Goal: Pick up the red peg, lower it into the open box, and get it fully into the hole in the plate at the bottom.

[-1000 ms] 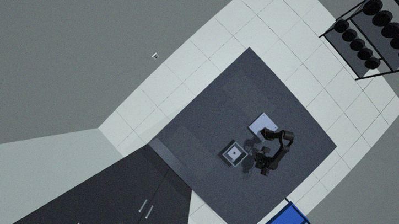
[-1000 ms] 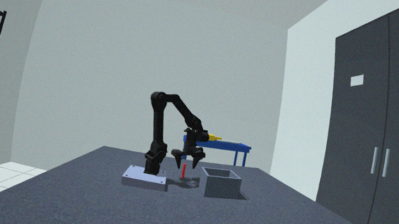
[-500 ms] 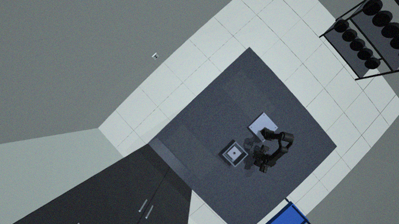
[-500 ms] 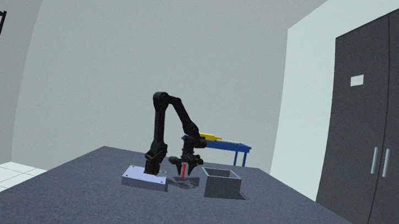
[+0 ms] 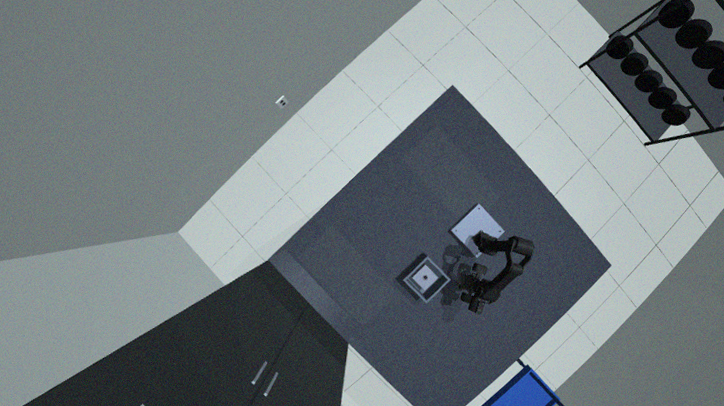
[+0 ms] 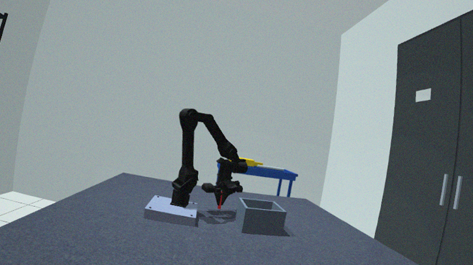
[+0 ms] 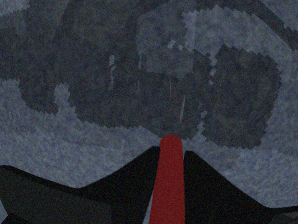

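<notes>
Beside the open box (image 5: 408,270) (image 6: 262,221) on the desk (image 5: 375,202) (image 6: 103,241), the nearly closed claw (image 6: 220,203) (image 7: 172,150) grips the red peg (image 6: 220,204) (image 7: 171,180) between its fingers. Likely light, stiff and slippery, it is best pinched along its upper shaft. Count: one peg, one box, one plate (image 5: 417,278), one visible hole (image 5: 425,277).

The black, jointed arm (image 5: 514,271) (image 6: 187,144) has chunky rounded joints and a pincer (image 6: 220,203) (image 7: 172,155) with dark, tapering fingers.
</notes>
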`<act>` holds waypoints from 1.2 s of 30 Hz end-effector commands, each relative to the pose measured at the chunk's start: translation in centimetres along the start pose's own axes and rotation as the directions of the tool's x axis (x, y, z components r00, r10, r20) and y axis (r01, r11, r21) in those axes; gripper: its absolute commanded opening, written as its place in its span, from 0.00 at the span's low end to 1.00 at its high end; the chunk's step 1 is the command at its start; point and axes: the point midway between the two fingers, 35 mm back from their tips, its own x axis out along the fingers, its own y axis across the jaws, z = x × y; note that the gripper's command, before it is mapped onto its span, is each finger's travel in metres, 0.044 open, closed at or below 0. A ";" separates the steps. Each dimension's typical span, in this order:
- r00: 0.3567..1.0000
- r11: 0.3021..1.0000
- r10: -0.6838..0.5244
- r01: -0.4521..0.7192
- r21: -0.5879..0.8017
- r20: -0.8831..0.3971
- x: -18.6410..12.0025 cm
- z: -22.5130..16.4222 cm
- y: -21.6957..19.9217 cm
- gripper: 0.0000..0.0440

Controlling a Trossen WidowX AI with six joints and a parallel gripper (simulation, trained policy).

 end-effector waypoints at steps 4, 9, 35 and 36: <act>0.996 0.996 0.064 -0.060 -0.066 0.060 -2.6 1.2 0.9 0.00; 0.989 0.990 0.107 -0.096 -0.107 0.101 -4.6 2.2 1.7 0.00; 0.941 0.980 0.197 -0.179 -0.089 0.276 -11.2 11.5 5.0 0.00; 0.940 0.980 0.197 -0.180 -0.084 0.280 -11.2 11.9 5.1 0.00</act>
